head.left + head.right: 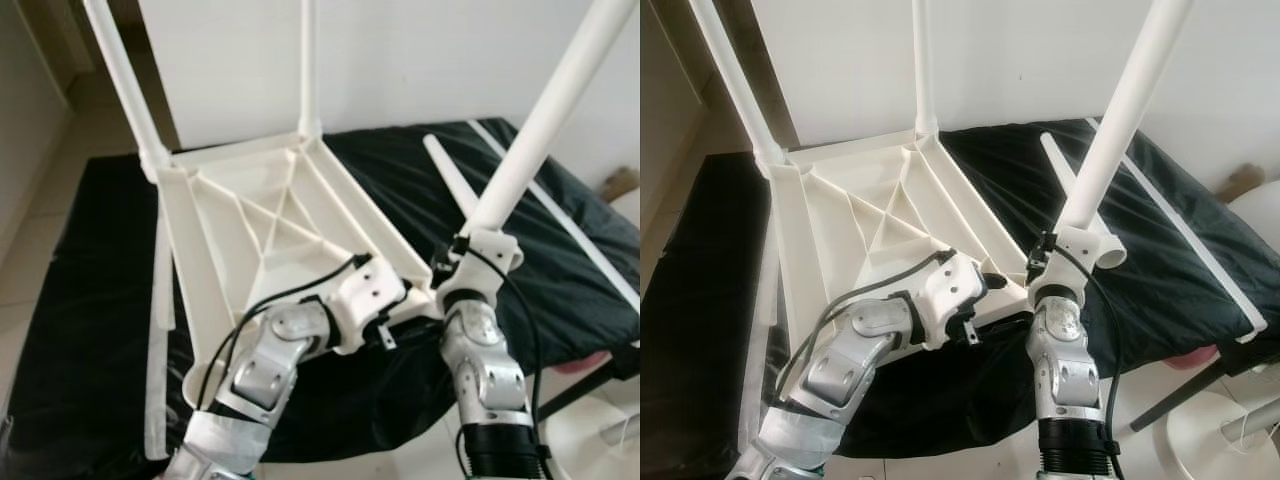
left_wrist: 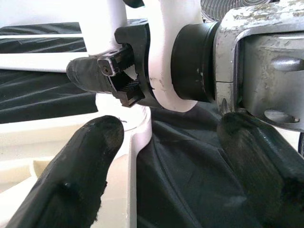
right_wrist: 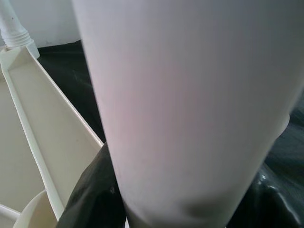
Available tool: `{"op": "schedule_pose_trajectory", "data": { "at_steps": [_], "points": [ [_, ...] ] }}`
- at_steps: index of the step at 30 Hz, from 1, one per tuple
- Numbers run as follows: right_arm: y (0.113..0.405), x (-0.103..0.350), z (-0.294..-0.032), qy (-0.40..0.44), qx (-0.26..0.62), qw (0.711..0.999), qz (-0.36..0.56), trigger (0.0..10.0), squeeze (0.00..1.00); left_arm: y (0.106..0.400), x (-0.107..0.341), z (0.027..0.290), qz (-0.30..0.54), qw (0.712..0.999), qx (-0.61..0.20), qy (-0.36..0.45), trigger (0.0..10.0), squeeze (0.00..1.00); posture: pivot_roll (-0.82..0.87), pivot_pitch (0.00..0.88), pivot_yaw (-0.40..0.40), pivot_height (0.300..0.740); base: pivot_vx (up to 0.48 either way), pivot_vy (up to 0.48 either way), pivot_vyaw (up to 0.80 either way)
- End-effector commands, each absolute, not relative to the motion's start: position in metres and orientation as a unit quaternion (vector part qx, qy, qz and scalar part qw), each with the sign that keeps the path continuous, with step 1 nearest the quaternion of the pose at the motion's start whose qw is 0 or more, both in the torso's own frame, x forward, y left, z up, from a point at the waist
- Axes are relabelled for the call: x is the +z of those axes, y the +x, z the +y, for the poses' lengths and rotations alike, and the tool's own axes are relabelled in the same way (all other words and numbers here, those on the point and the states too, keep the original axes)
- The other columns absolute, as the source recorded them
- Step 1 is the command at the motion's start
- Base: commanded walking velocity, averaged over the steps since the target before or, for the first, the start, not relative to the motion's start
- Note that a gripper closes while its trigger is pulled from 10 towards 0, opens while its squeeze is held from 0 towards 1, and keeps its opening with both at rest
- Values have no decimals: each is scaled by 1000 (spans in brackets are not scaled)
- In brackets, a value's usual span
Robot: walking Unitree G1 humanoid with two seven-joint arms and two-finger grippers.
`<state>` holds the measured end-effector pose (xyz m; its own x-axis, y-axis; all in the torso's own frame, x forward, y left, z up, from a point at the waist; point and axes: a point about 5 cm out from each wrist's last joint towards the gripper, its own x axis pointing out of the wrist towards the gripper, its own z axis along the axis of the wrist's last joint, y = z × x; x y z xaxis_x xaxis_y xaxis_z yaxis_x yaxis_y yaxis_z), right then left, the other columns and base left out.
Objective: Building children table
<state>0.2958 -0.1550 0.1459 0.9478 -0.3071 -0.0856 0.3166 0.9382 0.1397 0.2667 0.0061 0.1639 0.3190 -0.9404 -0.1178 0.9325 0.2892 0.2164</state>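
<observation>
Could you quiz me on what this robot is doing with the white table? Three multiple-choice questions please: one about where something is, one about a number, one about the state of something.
1. Where is the upturned table top lying?
A. On a black cloth
B. On bare tiles
C. On a wooden bench

2. How many legs already stand up from the table top's far corners?
A. None
B. Two
C. Four

3. What is the right tool doing?
A. Hanging idle
B. Gripping a white leg
C. Holding a screwdriver

Answers:
1 A, the black cloth spreads under and around the table top.
2 B, one far leg and another far leg rise from the back corners.
3 B, its black fingers close on the held leg beside the near corner, where the left tool rests at the rim.
</observation>
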Motion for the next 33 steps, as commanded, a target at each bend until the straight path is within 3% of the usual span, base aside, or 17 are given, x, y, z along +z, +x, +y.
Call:
{"op": "schedule_pose_trajectory", "data": {
  "at_steps": [1,9,16,17,18,27,33],
  "points": [
    [289,130,-152,98,-170,978,73,10000,1000,267,163,6,-16,814,-567,123,10000,0,-45,0,-9,740,0,0,0],
    [287,142,-145,121,-126,985,9,10000,1000,268,162,8,-20,818,-559,134,10000,0,-46,0,-6,740,0,0,0],
    [280,138,-154,115,-93,989,-11,10000,1000,270,159,11,-22,830,-538,143,10000,0,-43,0,4,740,0,0,0],
    [279,138,-159,112,-85,990,-16,10000,933,270,158,11,-23,832,-534,149,10000,0,-45,0,6,740,0,0,0],
    [279,136,-169,98,-55,993,-20,10000,0,271,158,12,-23,832,-534,150,10000,0,-49,0,8,740,0,0,0],
    [288,132,-203,24,69,997,-20,10000,0,274,159,11,-24,827,-542,149,10000,0,-50,0,8,740,0,0,0],
    [296,135,-210,1,113,993,-24,10000,0,274,159,12,-21,820,-556,135,10000,0,-51,0,13,740,0,0,0]
  ]
}}
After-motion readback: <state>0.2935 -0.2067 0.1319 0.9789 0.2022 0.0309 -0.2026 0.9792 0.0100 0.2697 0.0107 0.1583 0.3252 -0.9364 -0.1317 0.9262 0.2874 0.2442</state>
